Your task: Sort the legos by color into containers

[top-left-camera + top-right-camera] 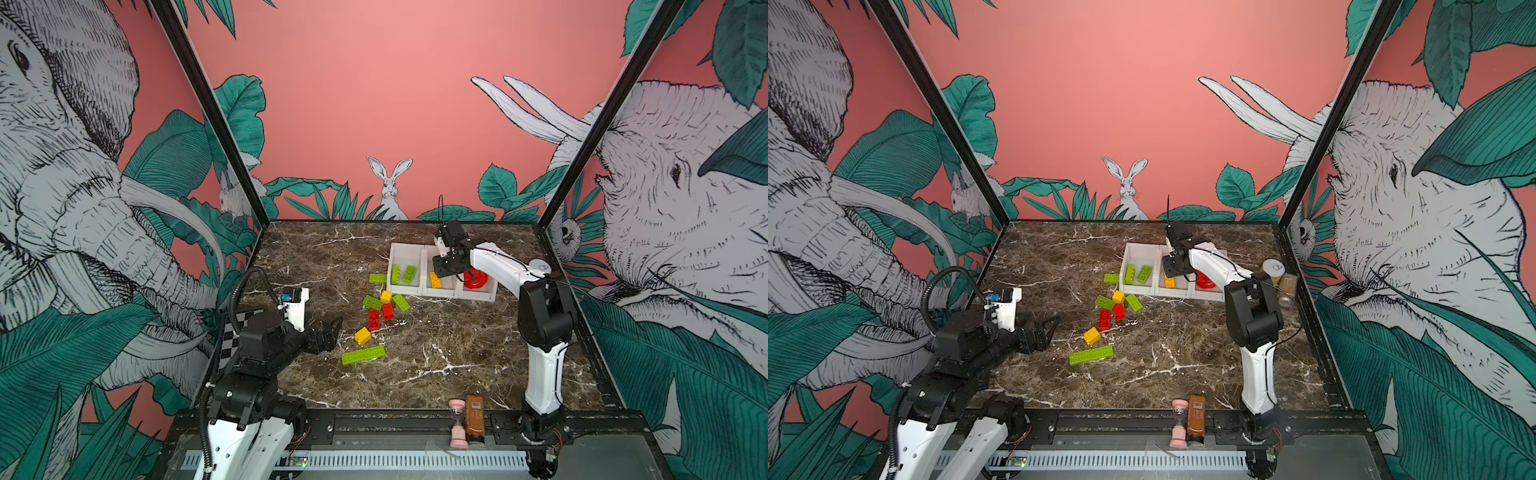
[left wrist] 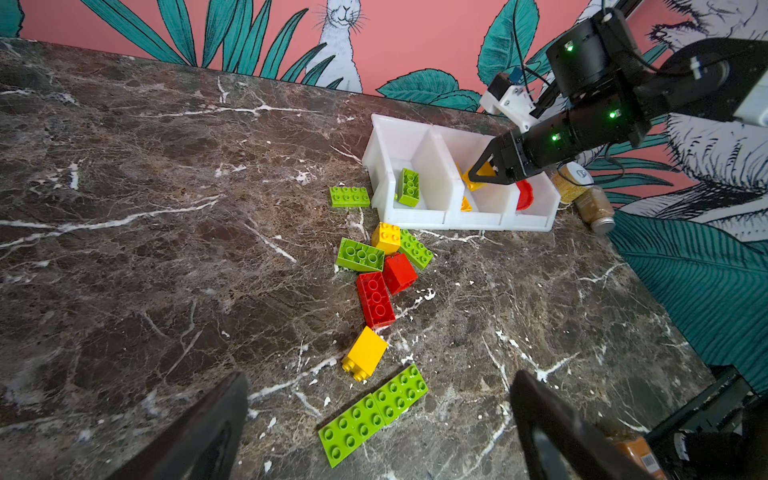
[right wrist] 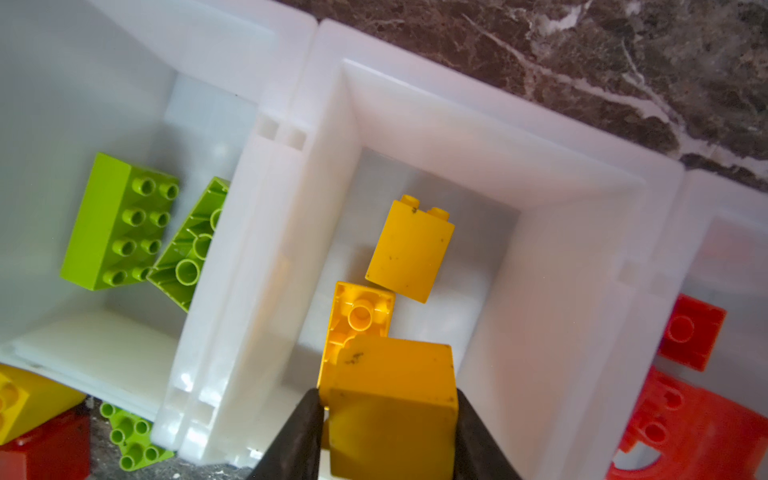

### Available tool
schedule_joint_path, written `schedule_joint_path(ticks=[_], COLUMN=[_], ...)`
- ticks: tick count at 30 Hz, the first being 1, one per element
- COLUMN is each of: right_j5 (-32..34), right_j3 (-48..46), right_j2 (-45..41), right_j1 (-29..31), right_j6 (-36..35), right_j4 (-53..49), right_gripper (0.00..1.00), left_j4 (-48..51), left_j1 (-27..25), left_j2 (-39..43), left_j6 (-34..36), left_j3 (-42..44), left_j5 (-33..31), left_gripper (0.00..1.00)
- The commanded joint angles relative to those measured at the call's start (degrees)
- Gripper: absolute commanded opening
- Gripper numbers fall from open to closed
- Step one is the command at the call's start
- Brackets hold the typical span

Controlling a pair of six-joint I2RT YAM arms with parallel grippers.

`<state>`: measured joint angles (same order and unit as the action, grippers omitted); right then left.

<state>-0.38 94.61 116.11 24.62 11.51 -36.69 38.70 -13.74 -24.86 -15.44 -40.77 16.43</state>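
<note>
A smooth, squarish yellow brick (image 3: 392, 399) is pinched by its flat sides between the black fingers (image 3: 291, 449) of the right gripper (image 3: 388, 415), over the middle bin (image 3: 415, 124) of the containers (image 1: 407, 253). These are three glossy white plastic boxes joined in a row at 1 o'clock on the bench (image 1: 457, 353), which is brown marble veined in white. On that bin's floor two more yellow legos (image 3: 409, 249) are seen, one on its side, one with its hollow underside shown. Seen from above, two lime green studded bricks (image 3: 120, 224) are lodged in the bin at its 9 o'clock, and red pieces, among them a curved arch (image 3: 685, 436), in the bin at its 3 o'clock. Loose legos (image 1: 375, 320) in green, yellow and red are scattered at 9 o'clock of the bench's middle, with a long green plate (image 1: 363, 354) at 8 o'clock. The left gripper (image 1: 330, 332) is poised beside them, its fingers (image 2: 199, 432) spread wide and empty.
</note>
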Motion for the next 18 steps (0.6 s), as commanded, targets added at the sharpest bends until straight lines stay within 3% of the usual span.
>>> schedule_joint_path(ticks=[1, 4, 10, 13, 18], right_j5=[1.4, 1.4, -3.7, -6.4, -2.6], right_j3=[1.9, 1.9, -5.6, -12.0, -18.7], right_j2=[0.0, -2.2, -13.4, -19.7, -23.7], right_j1=[-0.3, -0.2, 1.7, 6.6, 19.1], right_j6=[-0.5, -0.6, 1.4, 5.4, 11.2], right_j4=[-1.3, -2.7, -0.1, 3.7, 9.3], right_gripper=[0.53, 0.64, 0.68, 0.69, 0.7], left_j4=[0.4, 0.4, 0.5, 0.6, 1.5], left_j1=[-0.2, -0.2, -0.2, -0.2, -0.2], left_j2=[-0.3, -0.3, -0.2, -0.3, 0.6], left_j6=[-0.1, -0.2, -0.3, -0.4, -0.8], left_j3=[0.3, 0.3, 0.2, 0.1, -0.4], left_j5=[-0.4, -0.5, -0.8, -1.3, -3.6], left_gripper=[0.99, 0.99, 0.99, 0.99, 0.99])
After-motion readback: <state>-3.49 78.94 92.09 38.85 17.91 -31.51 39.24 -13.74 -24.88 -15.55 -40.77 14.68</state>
